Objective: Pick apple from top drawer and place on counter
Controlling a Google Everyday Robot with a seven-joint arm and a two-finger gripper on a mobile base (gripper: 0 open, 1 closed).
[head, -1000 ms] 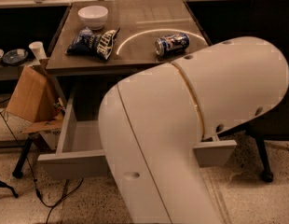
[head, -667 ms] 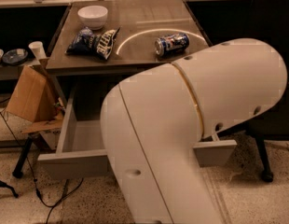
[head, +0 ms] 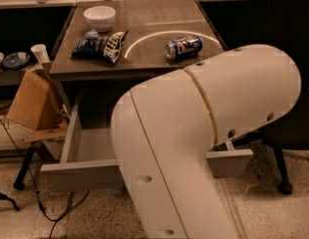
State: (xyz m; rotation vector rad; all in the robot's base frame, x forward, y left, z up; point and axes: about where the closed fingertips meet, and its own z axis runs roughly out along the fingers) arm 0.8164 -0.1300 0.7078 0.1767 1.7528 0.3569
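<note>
- Left of the counter (head: pixel 154 21), a small white paper cup (head: pixel 40 53) stands on a lower shelf.
- Below the cup, a brown cardboard box (head: pixel 32 101) leans against the counter's left edge, with one flap open.
- Under the counter's front edge, the drawer (head: pixel 89 146) is pulled out. It is a shallow grey tray with flat walls, and the left part in view is bare.
- On the counter's far left corner sits a round, smooth white bowl (head: pixel 99 18).
- Just in front of the bowl lies a crumpled dark blue chip bag (head: pixel 102 45). Its white lettering cannot be read.
- The counter top is flat, matte grey-brown, and marked with a pale curved arc.
- A blue can (head: pixel 183 47) lies on its side on that arc, on the counter's right half. Its label is too small to read.
- In front of the counter, a bulky arm (head: pixel 204 128) with a smooth cream shell covers the middle of the drawer.
- The gripper is somewhere behind that shell, so I cannot tell whether it is clenched or released.
- The apple is also hidden, so its place cannot be told.
- Right of the counter stands a dark chair (head: pixel 294 83) on a speckled floor (head: pixel 274 213).
</note>
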